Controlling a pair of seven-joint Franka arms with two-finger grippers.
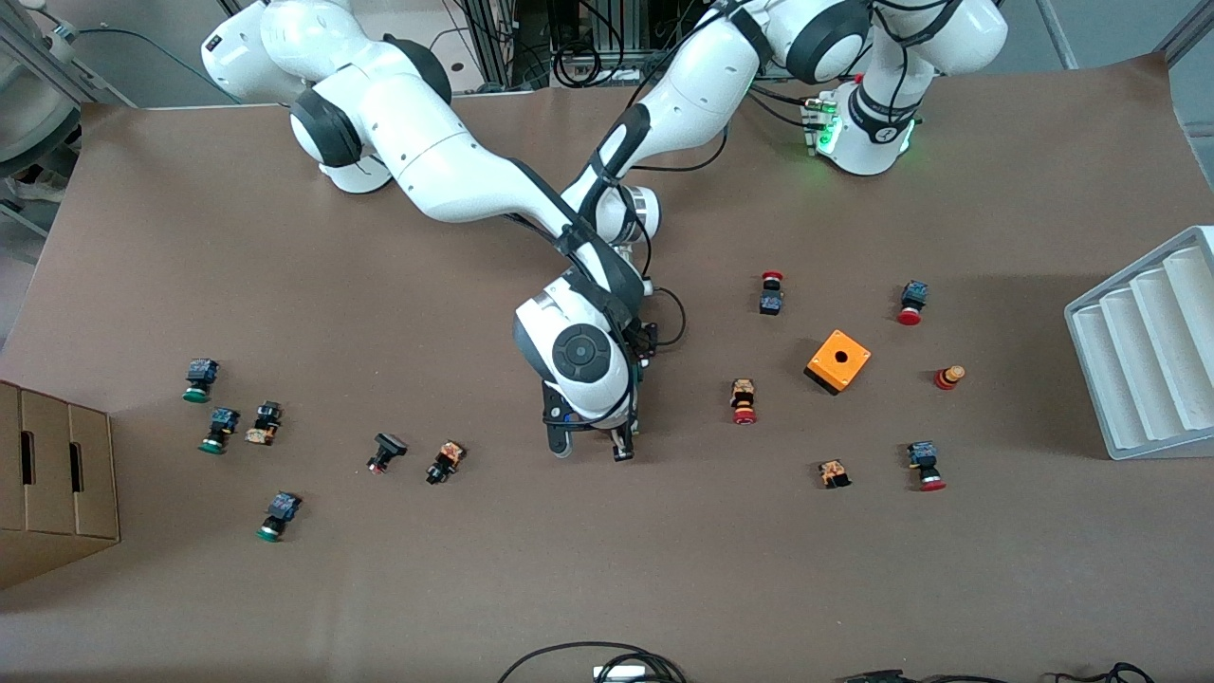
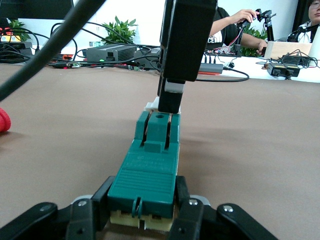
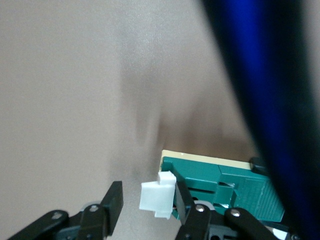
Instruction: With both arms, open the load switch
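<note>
Left wrist view: left claw clamped on ribbed green plastic load switch; right claw apart around its white tab

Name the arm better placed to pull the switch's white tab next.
Right. The right gripper has its fingers either side of the white tab, not yet shut. The left gripper is shut on the load switch's body, steadying it.
</note>
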